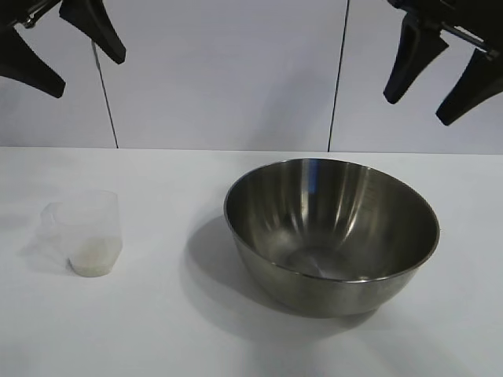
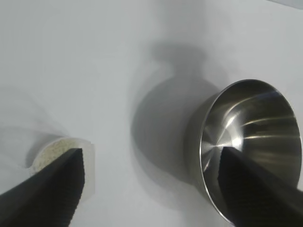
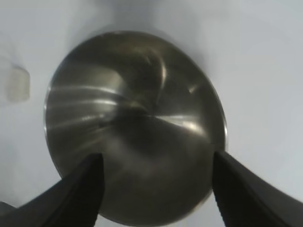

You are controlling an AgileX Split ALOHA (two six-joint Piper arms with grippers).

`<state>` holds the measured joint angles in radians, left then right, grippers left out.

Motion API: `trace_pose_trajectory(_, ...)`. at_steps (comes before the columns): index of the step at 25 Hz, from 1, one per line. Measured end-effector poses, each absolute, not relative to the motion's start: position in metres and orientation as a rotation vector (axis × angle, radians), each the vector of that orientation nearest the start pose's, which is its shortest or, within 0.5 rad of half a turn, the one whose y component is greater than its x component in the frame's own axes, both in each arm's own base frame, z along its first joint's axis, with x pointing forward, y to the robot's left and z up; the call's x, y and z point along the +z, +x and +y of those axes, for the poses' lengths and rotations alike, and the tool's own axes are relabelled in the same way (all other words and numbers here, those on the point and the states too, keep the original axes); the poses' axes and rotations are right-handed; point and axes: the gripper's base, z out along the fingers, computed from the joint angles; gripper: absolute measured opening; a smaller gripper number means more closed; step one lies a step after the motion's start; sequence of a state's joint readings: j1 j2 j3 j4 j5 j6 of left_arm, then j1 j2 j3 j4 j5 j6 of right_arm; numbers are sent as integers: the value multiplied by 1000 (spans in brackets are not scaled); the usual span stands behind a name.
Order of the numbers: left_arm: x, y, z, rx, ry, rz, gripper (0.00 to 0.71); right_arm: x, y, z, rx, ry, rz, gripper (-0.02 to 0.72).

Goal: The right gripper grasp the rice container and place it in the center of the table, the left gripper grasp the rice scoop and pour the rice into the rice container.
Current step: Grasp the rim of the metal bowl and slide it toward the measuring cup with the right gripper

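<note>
The rice container [image 1: 332,233] stands upright on the table [image 1: 157,330], right of the middle and toward the near edge in the exterior view, with its shiny inside showing nothing but reflections. Its shadow falls on the white surface on the side toward the rice scoop [image 1: 85,232], which stands well apart from it near the left edge, upright too. A small heap of rice [image 1: 93,263] lies in the bottom of that clear cup (the grains fill only the lowest part of it).

The right gripper [image 1: 434,77] hangs high above the far right part of the table, over the far side of the bowl, touching nothing. Its two black fingers [image 3: 246,194] are spread apart and hold nothing; in the right wrist view they frame the bowl's rim, with the steel inside lying between them below.

The left gripper [image 1: 64,56] hangs high over the far left part of the table, above and behind the cup. Its fingers [image 2: 52,191] are likewise spread wide and bare. In the left wrist view one finger crosses in front of the cup and the other in front of the bowl, with bare white tabletop between them (neither finger touches either thing, as the exterior view shows both well above the surface).
</note>
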<state>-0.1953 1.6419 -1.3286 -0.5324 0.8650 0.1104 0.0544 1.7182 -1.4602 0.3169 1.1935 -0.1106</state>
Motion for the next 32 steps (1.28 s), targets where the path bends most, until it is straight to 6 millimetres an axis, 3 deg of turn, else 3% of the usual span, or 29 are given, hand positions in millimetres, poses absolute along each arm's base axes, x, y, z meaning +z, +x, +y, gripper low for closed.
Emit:
trace_pose_trajectory(7, 294, 337, -101, -634, 104, 2639, 563, 276, 353, 41, 365, -62, 2965, 452)
trace_pose_trajectory(13, 294, 337, -101, -634, 104, 2638, 563, 234, 370, 41, 355, -42, 3008, 452)
trace_pose_trajectory(18, 294, 338, -100, -630, 100, 2626, 563, 211, 380, 42, 351, -59, 3009, 452)
trace_pose_trajectory(26, 295, 339, -100, -627, 96, 2617, 563, 176, 390, 70, 341, -270, 3009, 452)
trace_pose_trajectory(32, 295, 339, -100, -627, 96, 2617, 563, 156, 394, 82, 348, -309, 3013, 452)
